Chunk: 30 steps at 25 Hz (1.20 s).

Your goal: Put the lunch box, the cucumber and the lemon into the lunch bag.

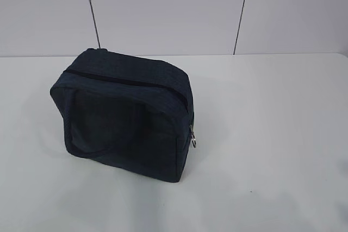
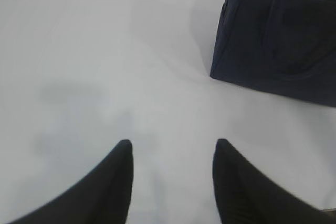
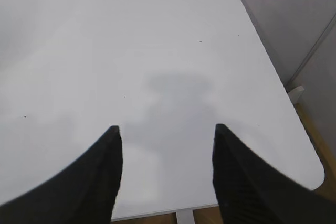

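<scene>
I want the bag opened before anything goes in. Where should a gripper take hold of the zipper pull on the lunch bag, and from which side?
Probably the metal ring pull, hanging at the right end of the lunch bag, below the zipper line across the top. It dangles clear of the fabric, so the right gripper, open over bare table, could approach from the right and pinch it flatwise. The left gripper could steady the bag's other end.

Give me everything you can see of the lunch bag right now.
The boxy dark navy fabric lunch bag stands upright on the white table, left of centre. A dark zipper line runs along its top and looks closed; a metal ring pull hangs at the right end. One looped handle lies flat against the front face. Nothing but the table touches it; neither tool is on it.
</scene>
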Tool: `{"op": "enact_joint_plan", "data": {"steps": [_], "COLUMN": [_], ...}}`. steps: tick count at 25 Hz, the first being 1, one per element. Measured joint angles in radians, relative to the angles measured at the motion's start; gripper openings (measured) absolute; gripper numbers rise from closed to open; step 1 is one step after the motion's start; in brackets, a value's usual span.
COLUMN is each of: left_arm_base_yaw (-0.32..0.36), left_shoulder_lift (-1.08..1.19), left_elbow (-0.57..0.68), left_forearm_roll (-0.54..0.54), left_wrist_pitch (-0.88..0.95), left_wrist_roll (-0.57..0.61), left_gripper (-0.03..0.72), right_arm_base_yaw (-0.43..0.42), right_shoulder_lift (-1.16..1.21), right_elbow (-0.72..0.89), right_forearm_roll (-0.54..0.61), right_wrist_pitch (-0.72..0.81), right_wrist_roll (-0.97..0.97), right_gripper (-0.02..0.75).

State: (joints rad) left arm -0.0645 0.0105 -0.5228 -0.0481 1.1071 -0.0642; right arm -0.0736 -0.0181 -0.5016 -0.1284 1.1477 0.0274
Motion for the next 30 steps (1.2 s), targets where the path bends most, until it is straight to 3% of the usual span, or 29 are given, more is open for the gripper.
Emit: {"op": "enact_joint_plan", "data": {"steps": [9, 30], "left_arm_base_yaw": [0.000, 0.000], "left_shoulder_lift": [0.000, 0.000], "left_elbow": [0.000, 0.000], "left_forearm_roll": [0.007, 0.011], "left_wrist_pitch": [0.000, 0.000], "left_wrist_roll": [0.075, 0.085], "left_gripper": [0.361, 0.361], "right_arm_base_yaw": [0.000, 0.000], "right_shoulder_lift": [0.000, 0.000], "right_elbow": [0.000, 0.000], "right_forearm_roll": [0.000, 0.000], "right_wrist_pitch": [0.000, 0.000], "right_wrist_roll": [0.000, 0.000], "right_gripper": [0.422, 0.422]}}
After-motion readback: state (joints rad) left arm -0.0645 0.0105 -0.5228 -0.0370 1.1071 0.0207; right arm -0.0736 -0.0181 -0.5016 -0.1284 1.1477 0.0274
